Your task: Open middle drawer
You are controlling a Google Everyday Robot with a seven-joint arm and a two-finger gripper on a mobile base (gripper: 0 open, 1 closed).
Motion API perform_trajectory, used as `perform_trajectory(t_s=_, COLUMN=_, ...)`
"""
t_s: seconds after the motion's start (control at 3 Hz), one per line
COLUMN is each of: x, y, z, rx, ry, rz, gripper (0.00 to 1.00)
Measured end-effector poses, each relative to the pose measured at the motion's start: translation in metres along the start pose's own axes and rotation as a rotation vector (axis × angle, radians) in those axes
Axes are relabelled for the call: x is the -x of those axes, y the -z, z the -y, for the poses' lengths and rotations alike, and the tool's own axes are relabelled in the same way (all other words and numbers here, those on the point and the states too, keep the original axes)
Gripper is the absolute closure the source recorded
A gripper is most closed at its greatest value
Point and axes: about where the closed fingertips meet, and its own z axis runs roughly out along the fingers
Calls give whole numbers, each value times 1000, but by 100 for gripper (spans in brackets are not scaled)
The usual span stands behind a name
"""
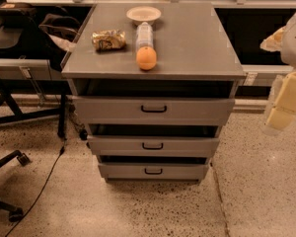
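Squarely facing the camera stands the grey metal cabinet (153, 76), and everything else is placed against it. Its flat top surface (192, 38) carries four things on its left half. Below the surface come three drawers, one under another: the top drawer (197, 110), the middle drawer (187, 146) and the bottom drawer (182, 171). The middle drawer sits between the other two; a dark strip shows above its front, but its inside cannot be seen. Off the cabinet's right side, well apart from it and about level with the top drawer, hangs the pale gripper (278, 117), touching nothing; it is open. On the surface a clear bottle (144, 33) lies on its side, a crumpled snack bag (108, 39) just to its left, a white bowl (143, 14) at its far end, and an orange (146, 58) touching its near end. A small black handle (152, 146) sits in the middle of the middle drawer's front.
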Motion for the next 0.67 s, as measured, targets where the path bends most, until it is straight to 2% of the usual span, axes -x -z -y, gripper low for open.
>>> perform_trajectory(t_s=0.33, x=0, y=0, z=0, rx=0, ry=0, rz=0, gripper=0)
perform_trajectory(t_s=0.67, x=-2, y=-9, z=-5, rx=1, ry=-5, rz=62, gripper=0)
